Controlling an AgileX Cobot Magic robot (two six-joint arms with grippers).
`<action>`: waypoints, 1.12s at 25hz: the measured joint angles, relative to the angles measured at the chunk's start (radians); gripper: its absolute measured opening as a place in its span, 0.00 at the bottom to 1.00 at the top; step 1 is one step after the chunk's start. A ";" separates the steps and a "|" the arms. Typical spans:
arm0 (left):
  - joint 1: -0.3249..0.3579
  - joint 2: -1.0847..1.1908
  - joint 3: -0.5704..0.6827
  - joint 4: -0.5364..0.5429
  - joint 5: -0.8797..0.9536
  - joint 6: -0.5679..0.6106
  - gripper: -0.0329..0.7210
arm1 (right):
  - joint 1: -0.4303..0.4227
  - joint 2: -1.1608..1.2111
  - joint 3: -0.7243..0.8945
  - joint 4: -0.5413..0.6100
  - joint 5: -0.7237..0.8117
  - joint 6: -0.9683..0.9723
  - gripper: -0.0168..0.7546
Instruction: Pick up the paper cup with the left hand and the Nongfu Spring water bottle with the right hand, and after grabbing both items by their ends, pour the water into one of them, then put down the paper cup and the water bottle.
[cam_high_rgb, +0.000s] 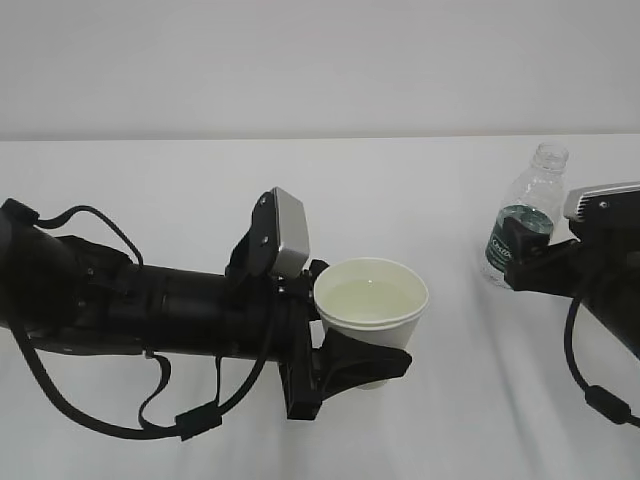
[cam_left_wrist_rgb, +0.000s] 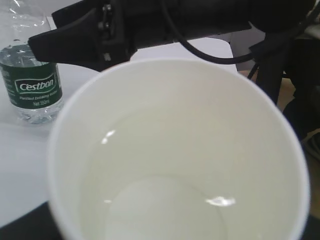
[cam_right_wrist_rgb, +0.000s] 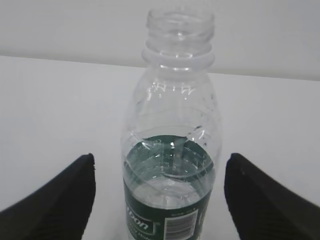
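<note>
Open white table (cam_high_rgb: 200, 190) left of and behind the left hand (cam_high_rgb: 350, 355); that arm and its paper cup (cam_high_rgb: 372, 300) block front-centre, the bottle (cam_high_rgb: 525, 215) and right hand (cam_high_rgb: 520, 255) astride it block the right edge, with a bare lane between cup and bottle.

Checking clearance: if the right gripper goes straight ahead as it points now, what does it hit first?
The water bottle: it stands upright, centred between the open fingers of the right gripper, apparently untouched. Remaining gap is hard to judge.
</note>
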 joint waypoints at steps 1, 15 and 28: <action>0.000 0.000 0.000 -0.005 0.000 0.002 0.67 | 0.000 -0.017 0.014 -0.005 0.000 0.007 0.80; 0.000 0.000 0.000 -0.136 0.015 0.069 0.67 | 0.000 -0.246 0.241 -0.072 0.000 0.042 0.79; 0.000 0.000 0.000 -0.256 0.056 0.126 0.67 | 0.000 -0.304 0.289 -0.113 0.000 0.082 0.79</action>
